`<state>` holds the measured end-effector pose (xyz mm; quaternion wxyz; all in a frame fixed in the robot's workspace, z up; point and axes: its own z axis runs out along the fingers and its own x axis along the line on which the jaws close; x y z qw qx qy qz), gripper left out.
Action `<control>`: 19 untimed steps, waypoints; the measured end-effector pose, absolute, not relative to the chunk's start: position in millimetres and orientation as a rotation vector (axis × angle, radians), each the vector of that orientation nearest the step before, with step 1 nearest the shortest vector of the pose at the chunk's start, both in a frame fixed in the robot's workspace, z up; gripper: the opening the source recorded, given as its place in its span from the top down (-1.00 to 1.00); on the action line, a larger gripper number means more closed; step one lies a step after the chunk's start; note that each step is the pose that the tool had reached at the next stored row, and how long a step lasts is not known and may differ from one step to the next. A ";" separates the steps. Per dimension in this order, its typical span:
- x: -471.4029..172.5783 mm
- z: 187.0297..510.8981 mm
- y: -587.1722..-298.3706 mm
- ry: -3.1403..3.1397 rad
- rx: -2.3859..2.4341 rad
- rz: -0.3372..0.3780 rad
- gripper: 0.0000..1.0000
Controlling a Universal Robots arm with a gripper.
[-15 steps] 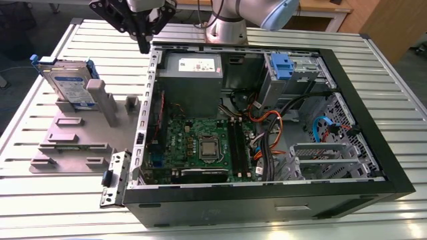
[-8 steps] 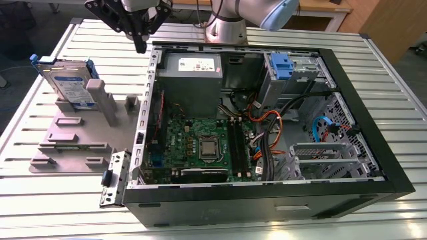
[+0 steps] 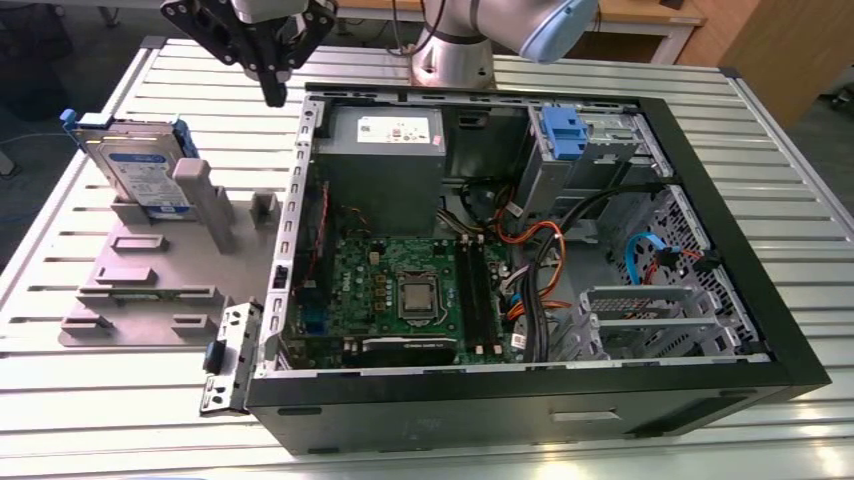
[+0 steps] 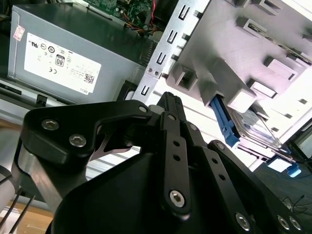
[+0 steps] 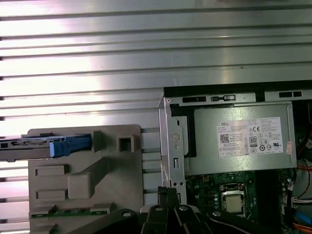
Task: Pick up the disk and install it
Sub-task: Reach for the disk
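Gripper [image 4: 170,100], jaws together, empty, hovers near the holder stand [image 3: 160,290] where the disk [image 3: 138,170] stands on edge; likely stiff, weighty, fragile, so pinch its blue-bracketed sides.

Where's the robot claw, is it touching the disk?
Apart. In the exterior view the gripper hangs by the computer case, and bare table lies between it and the disk standing in the grey holder.

Exterior view looks down on the computer case [image 3: 534,400]; both wrist views share its power supply [image 4: 63,58] [image 5: 243,141].
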<state>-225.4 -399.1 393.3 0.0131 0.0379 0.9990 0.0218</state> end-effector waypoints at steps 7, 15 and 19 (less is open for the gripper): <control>-231.1 393.3 -399.1 3.112 0.118 0.068 0.79; -236.1 393.3 -399.1 3.112 0.118 0.068 0.79; -236.9 393.3 -399.1 3.112 0.118 0.068 0.79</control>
